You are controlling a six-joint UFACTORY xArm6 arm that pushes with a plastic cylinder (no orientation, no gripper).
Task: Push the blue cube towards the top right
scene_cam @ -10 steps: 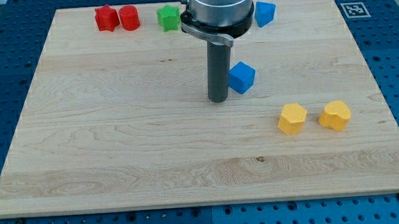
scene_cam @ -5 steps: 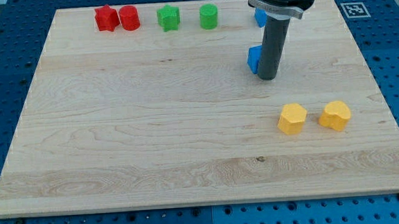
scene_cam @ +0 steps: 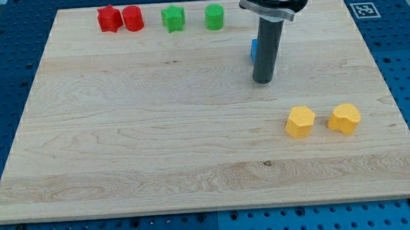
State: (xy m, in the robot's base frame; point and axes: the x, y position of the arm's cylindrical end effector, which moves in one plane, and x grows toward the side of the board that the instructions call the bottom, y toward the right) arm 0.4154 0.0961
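Only a thin sliver of the blue cube (scene_cam: 253, 50) shows; it peeks out at the left edge of my dark rod, in the upper right part of the wooden board (scene_cam: 120, 134). My tip (scene_cam: 263, 81) rests on the board just below the cube, towards the view's bottom. The rod hides most of the cube, so I cannot tell whether they touch. A second blue block seen earlier near the top edge is hidden behind the arm.
A red star-like block (scene_cam: 108, 19), a red cylinder (scene_cam: 133, 18), a green star-like block (scene_cam: 173, 18) and a green cylinder (scene_cam: 215, 17) line the top edge. Two yellow blocks (scene_cam: 300, 121) (scene_cam: 345, 118) sit at lower right. A marker tag (scene_cam: 363, 10) lies beyond the top right corner.
The blue cube has moved up, from mid-board to behind the rod. My tip swung right and up, then back slightly left, and the arm now covers the second blue block.
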